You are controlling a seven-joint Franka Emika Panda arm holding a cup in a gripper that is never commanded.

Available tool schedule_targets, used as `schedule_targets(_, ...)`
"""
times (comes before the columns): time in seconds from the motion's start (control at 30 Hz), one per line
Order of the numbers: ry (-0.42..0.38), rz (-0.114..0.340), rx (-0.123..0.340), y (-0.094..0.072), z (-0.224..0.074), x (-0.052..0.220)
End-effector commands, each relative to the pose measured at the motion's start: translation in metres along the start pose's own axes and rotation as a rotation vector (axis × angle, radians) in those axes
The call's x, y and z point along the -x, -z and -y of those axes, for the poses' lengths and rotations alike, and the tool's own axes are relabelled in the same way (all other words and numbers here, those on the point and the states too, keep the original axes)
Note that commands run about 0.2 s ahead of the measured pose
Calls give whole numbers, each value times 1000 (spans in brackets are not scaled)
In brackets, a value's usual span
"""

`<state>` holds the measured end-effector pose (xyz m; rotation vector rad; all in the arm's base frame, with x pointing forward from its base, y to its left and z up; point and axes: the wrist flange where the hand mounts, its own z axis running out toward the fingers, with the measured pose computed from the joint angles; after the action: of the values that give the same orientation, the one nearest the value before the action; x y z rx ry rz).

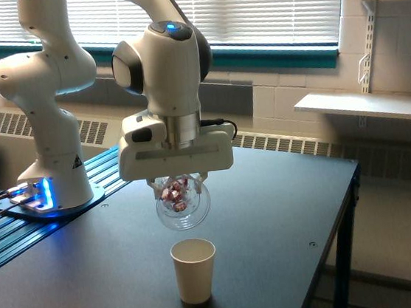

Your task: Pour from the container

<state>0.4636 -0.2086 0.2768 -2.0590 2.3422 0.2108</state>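
The container (pixel 183 201), a small clear plastic cup with pink, red and white pieces showing through its wall, hangs in the air under the white arm. My gripper (pixel 179 185) is shut on it, fingers mostly hidden behind the cup. The cup is tipped so its round rim faces the camera and slightly downward. It hovers just above a cream-white paper cup (pixel 195 270) that stands upright on the dark table (pixel 272 221). The pieces still sit inside the clear cup.
The arm's white base (pixel 51 171) with blue lights stands at the exterior view's left on a ribbed black plate. The table's edge runs down the right side. A wall shelf (pixel 367 106) and window blinds lie behind.
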Motion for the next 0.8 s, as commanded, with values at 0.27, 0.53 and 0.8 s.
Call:
schedule_targets(0.27,18,50,27,-4,8,-13)
schedule_targets(0.53,-27,102,51,-16,8,-27)
schedule_targets(0.8,-50,161,57,-16,10,-37)
